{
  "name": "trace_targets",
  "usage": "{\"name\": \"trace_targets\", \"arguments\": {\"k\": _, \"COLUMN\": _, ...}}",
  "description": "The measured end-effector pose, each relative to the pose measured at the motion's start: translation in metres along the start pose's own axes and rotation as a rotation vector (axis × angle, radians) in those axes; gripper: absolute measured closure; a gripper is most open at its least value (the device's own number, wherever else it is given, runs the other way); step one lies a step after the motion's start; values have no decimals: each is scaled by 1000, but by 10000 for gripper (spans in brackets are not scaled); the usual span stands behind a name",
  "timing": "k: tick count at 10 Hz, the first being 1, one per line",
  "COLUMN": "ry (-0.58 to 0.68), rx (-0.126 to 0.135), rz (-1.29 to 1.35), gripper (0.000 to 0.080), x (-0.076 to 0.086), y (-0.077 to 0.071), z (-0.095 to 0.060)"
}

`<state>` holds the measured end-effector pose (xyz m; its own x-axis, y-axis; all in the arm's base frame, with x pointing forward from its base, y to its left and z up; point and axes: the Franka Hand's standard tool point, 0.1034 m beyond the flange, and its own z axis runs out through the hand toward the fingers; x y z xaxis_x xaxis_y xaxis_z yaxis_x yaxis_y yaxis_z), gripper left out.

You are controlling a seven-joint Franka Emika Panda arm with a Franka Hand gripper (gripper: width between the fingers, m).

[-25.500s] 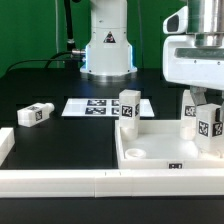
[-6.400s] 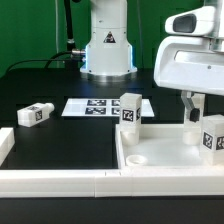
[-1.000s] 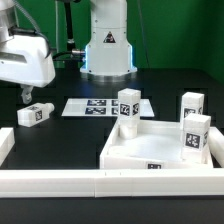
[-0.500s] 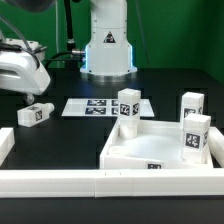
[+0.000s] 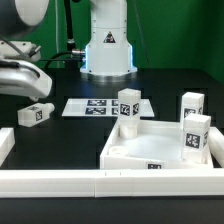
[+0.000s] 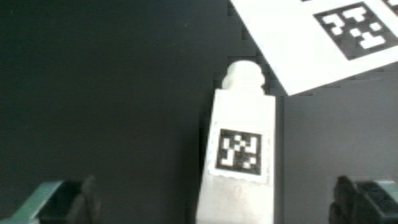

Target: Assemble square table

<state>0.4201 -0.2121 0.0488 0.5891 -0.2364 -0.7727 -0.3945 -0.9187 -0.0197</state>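
The white square panel point(image 5: 150, 150) lies at the exterior view's right, with three tag-marked leg posts upright at its corners: one at the back left point(image 5: 128, 107), one at the back right point(image 5: 192, 104), one at the front right point(image 5: 195, 135). A fourth leg point(image 5: 36, 113) lies loose on the black table at the exterior view's left. My gripper point(image 5: 27, 98) hangs just above this leg. In the wrist view the leg point(image 6: 240, 140) lies lengthwise between my open fingers point(image 6: 54, 200), and my gripper point(image 6: 210, 202) straddles it without touching.
The marker board point(image 5: 92, 106) lies flat to the right of the loose leg, and its corner shows in the wrist view point(image 6: 329, 35). Long white border rails run along the front point(image 5: 90, 182) and the left point(image 5: 5, 145). The robot base point(image 5: 107, 50) stands at the back.
My gripper has left the panel's right side, where it set down a leg. It crossed to the exterior view's left and in the last second sank toward the loose leg.
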Motion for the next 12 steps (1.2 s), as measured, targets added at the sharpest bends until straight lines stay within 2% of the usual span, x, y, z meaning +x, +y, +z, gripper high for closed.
{"name": "trace_targets", "arguments": {"k": 2, "ry": -71, "rx": -10, "rz": 43, "gripper": 150, "x": 8, "y": 1, "z": 11}}
{"name": "trace_targets", "arguments": {"k": 3, "ry": -54, "rx": -20, "rz": 45, "gripper": 150, "x": 14, "y": 1, "z": 11}}
{"name": "trace_targets", "arguments": {"k": 5, "ry": -42, "rx": -30, "rz": 70, "gripper": 150, "x": 21, "y": -8, "z": 17}}
{"name": "trace_targets", "arguments": {"k": 10, "ry": -53, "rx": -27, "rz": 88, "gripper": 150, "x": 22, "y": -7, "z": 35}}
{"name": "trace_targets", "arguments": {"k": 12, "ry": -59, "rx": -25, "rz": 90, "gripper": 409, "x": 20, "y": -7, "z": 38}}
